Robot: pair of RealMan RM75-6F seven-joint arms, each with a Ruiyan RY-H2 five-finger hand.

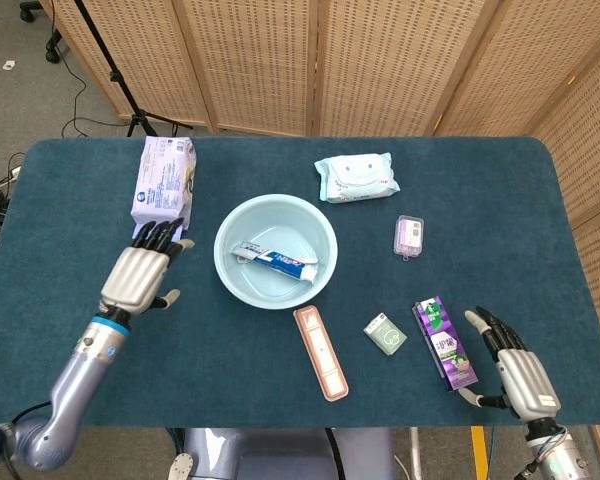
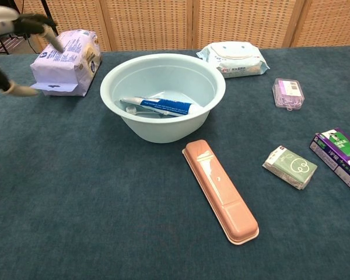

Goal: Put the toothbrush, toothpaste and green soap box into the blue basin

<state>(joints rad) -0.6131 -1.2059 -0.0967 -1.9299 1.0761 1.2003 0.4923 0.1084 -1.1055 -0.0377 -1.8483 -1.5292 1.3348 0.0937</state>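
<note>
The blue basin (image 1: 227,272) (image 2: 124,114) stands mid-table. Inside it lie the toothpaste tube (image 1: 277,260) (image 2: 163,106) and, under it, the white toothbrush (image 2: 141,112). The green soap box (image 1: 385,334) (image 2: 290,167) lies on the cloth to the right of the basin. My left hand (image 1: 143,272) (image 2: 18,35) hovers open to the left of the basin, fingers spread, holding nothing. My right hand (image 1: 512,367) is open near the table's front right edge, beside the purple carton; the chest view does not show it.
A pink toothbrush case (image 1: 320,351) (image 2: 220,189) lies in front of the basin. A purple carton (image 1: 443,342) (image 2: 339,156), a small purple box (image 1: 408,236) (image 2: 288,94), a wipes pack (image 1: 355,178) (image 2: 233,58) and a white-blue packet (image 1: 163,184) (image 2: 67,59) lie around.
</note>
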